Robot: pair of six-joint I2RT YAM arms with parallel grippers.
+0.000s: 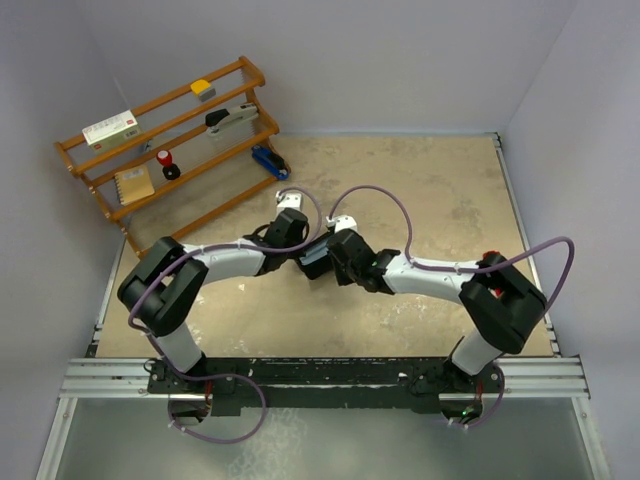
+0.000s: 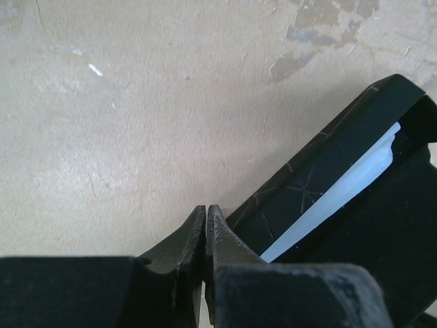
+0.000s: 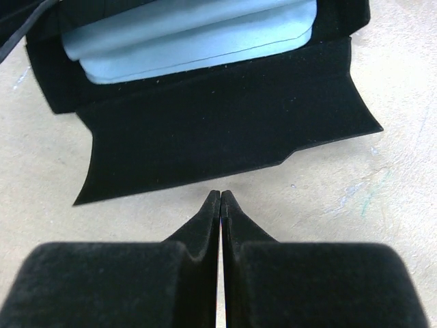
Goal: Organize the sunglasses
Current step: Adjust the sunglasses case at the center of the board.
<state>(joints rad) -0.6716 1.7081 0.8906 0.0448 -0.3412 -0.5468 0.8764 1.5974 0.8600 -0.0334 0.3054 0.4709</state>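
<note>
Sunglasses: not in either wrist view. A red speck [image 1: 487, 254] by the right arm's elbow may be them; cannot tell. Expect a light, thin, fragile frame with slick lenses; grip across the folded arms near a hinge.
Black case [image 3: 218, 130] lies open mid-table, blue cloth [image 3: 191, 37] inside.
Both arms bend inward over it. Left gripper [image 2: 206, 212] is pinched closed on the case's thin edge; right gripper [image 3: 220, 198] is pinched closed, empty.

Case [image 3: 218, 137] flap matt black, felt-like — its outer shell scratched, cloth [image 3: 191, 34] smooth pale blue, table [image 2: 136, 123] matt, mottled, worn, rack [image 1: 165, 100] varnished wood.
</note>
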